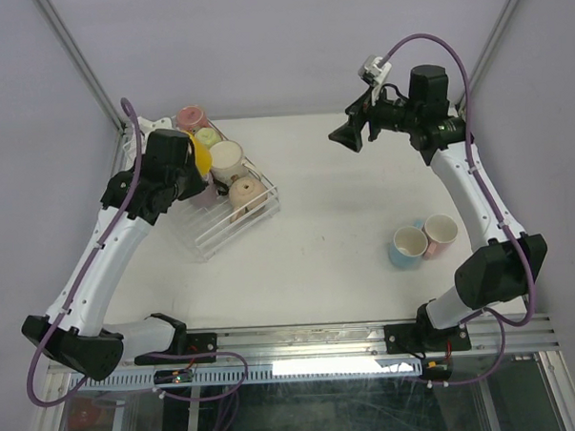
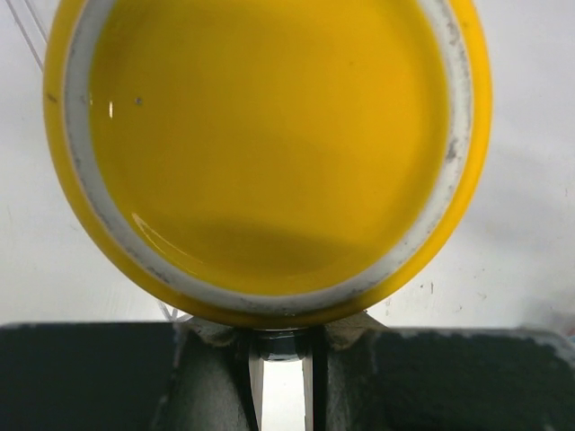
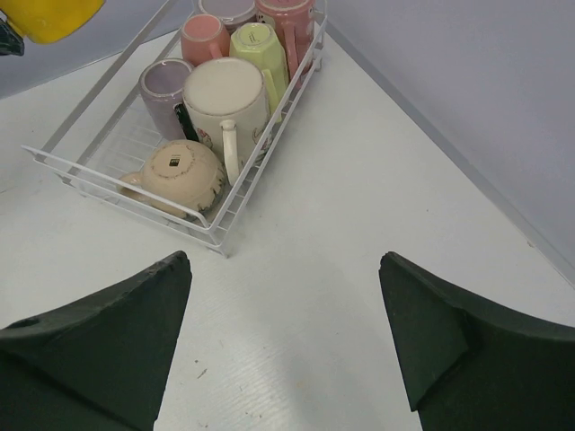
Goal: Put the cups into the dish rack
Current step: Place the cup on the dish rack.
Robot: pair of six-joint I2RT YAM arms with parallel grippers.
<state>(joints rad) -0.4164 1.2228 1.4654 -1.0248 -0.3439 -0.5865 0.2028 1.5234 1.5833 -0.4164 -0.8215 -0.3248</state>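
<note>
Holding one yellow mug [image 2: 269, 153], base facing its wrist camera, the left gripper [image 2: 281, 359] is clamped above the single dish rack [image 1: 220, 233] at ten o'clock, whose long axis runs eleven-to-five. Six, perhaps seven racked cups [image 3: 225, 103] sit inside. Two loose cups [image 1: 408, 246] stand upright at four o'clock. The right gripper [image 3: 283, 260] has its fingers spread apart.
</note>
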